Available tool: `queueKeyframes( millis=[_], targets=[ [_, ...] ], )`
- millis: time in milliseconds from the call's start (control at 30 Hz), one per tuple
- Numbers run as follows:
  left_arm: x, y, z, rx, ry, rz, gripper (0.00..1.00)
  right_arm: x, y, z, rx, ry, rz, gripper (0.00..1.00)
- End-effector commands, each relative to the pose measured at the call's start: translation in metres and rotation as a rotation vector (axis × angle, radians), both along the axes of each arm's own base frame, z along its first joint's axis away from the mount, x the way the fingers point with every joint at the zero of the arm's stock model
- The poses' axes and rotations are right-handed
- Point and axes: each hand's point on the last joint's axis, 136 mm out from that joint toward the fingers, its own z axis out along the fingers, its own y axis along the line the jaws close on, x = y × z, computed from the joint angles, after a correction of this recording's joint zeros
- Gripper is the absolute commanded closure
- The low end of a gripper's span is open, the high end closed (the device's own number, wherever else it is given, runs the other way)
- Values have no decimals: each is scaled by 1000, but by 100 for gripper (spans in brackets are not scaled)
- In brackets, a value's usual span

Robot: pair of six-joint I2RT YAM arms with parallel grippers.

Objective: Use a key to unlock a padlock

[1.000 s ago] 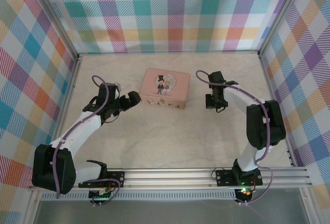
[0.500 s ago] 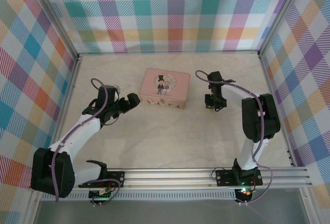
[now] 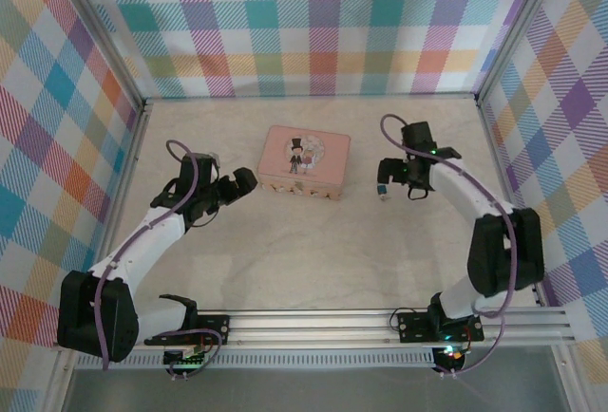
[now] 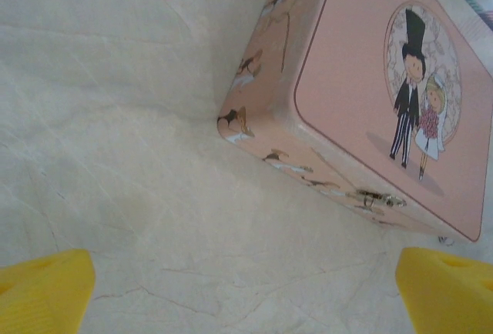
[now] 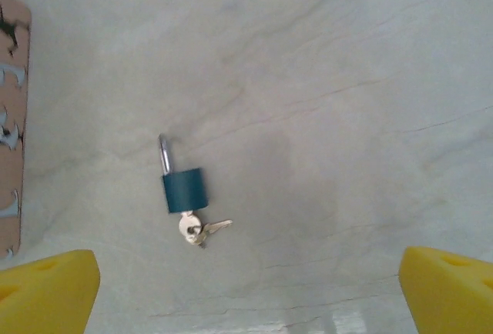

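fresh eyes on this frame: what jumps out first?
The pink tin with the wedding-couple picture, mid-table, catches the eye first, against loud plaid walls. To its right a tiny teal padlock lies flat on the table with keys at its base, and the right gripper hangs open over it. The left gripper, also open, faces the tin's left corner.

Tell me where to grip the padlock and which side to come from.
Grip the padlock by its teal body, closing across its two bare sides from straight above. It lies flat on the table, shackle at one end, key at the other.
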Motion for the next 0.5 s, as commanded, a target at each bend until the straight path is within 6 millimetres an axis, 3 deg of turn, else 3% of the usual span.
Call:
queueKeyframes(
  millis=[0,267,367,467],
  targets=[
    [15,19,18,98,-42,52,0,6,-21,11,-36,-76,-91,0],
    [36,77,51,480,-163,145,0,21,-59,47,-156,-408,-183,0],
    [43,98,49,632,-240,178,0,19,-66,49,-192,-543,-167,0],
    [47,113,41,680,-283,202,0,16,-68,39,-189,-617,-158,0]
  ],
)
